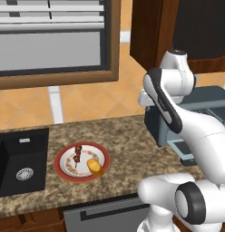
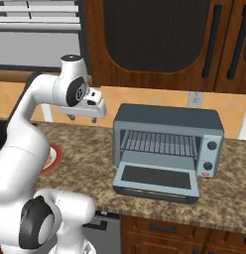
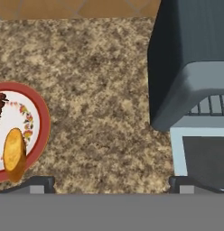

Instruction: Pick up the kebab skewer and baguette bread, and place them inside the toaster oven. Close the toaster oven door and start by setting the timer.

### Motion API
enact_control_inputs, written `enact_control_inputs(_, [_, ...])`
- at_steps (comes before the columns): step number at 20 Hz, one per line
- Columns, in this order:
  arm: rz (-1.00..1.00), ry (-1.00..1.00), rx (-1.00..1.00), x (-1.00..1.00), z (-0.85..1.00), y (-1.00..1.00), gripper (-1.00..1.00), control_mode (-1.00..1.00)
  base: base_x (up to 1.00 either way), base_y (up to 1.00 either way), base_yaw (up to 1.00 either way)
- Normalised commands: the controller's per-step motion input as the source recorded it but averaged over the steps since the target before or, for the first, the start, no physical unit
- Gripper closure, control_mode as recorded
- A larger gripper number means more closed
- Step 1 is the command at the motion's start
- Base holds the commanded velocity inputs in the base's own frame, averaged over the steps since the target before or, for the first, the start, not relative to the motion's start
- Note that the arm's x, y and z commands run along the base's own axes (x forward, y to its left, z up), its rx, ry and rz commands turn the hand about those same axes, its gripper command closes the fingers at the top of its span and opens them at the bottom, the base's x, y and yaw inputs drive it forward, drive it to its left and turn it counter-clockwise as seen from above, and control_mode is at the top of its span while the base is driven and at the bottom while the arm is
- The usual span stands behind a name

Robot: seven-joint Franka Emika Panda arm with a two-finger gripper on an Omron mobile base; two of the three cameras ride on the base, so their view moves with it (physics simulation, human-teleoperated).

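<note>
The gripper (image 3: 112, 182) hung above the speckled granite counter (image 3: 95, 90) with its jaws spread wide and nothing between them; the two dark fingertips (image 3: 39, 182) stood far apart at the bottom of the hand view. In the right base view the gripper (image 2: 85, 115) sat at the end of the white arm, above the counter (image 2: 85, 144) between the plate (image 2: 51, 158) and the toaster oven (image 2: 167, 141), well clear of both.

Nearest the base, a grey appliance front (image 1: 105, 216) sat under the counter edge. On the counter, a red-rimmed white plate (image 1: 64, 154) carried both food items. The baguette bread (image 1: 95, 166) lay on the plate's near right part, its end reaching the rim. The kebab skewer (image 1: 78, 154) lay just beside it, toward the plate's middle and far side. The hand view showed the baguette bread (image 3: 14, 153) and one end of the kebab skewer (image 3: 0, 108) on the plate (image 3: 41, 122). A black sink (image 1: 21, 161) sat to the left of the plate.

To the right stood the toaster oven, its wire rack (image 2: 159, 143) bare. The toaster oven door (image 2: 157, 179) lay folded down flat toward the front, fully open. Two knobs (image 2: 211, 146) sat on the right panel.

Behind were an orange tiled wall (image 1: 87, 99), a wood-framed window (image 1: 51, 41) and dark brown wall cabinets (image 2: 159, 39).
</note>
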Motion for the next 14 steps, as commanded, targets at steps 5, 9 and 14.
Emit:
enact_control_inputs(5, [0.0,0.0,0.0,-0.23,-0.02,-0.19,-1.0,-1.0,0.0,0.0,0.0])
enact_control_inputs(9, [0.0,-0.03,0.0,-0.66,-0.09,-0.87,-1.0,-1.0,0.0,0.0,0.0])
enact_control_inputs(14, [0.0,-0.06,0.0,-0.27,-0.14,-0.97,-1.0,-1.0,0.0,0.0,0.0])
